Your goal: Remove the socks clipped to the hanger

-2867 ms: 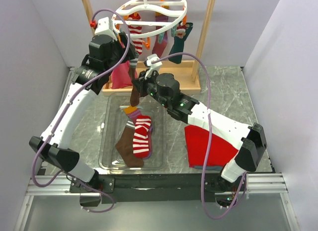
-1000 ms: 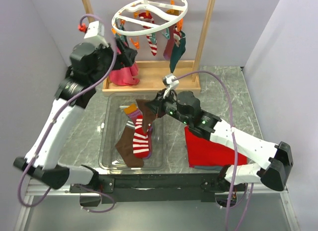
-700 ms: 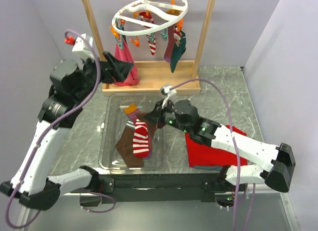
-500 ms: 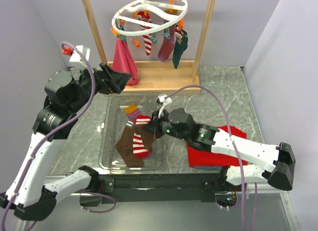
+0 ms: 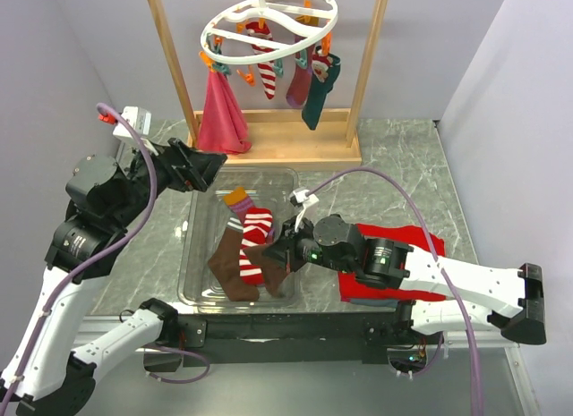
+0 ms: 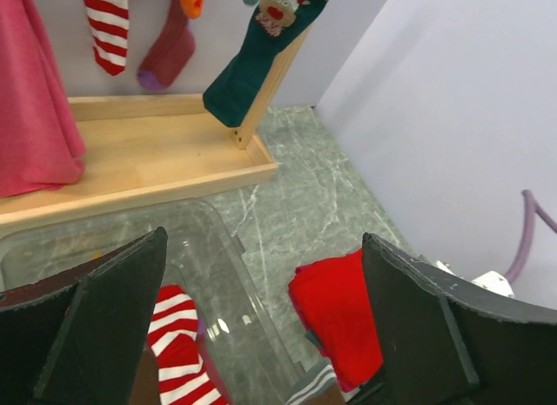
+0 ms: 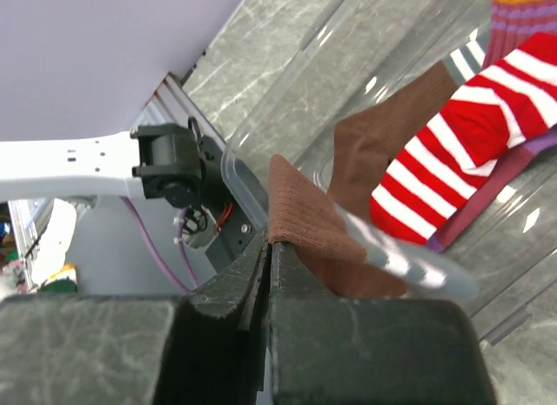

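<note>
Right claw (image 5: 273, 252), low centre of the overhead view, is pressed together on a brown sock (image 7: 306, 224) over the near rim of the clear tub (image 5: 192, 255). Inside the tub lie a second brown sock (image 5: 226, 266), a red-and-white sock (image 5: 254, 244) and an orange-cuffed sock (image 5: 237, 199). Left claw (image 5: 204, 168), middle left, hangs spread wide with nothing in it. At top centre, a striped sock (image 5: 267, 78), a maroon sock (image 5: 296, 87) and a dark teal sock (image 5: 315, 101) hang clipped to the white hanger (image 5: 269, 21).
</note>
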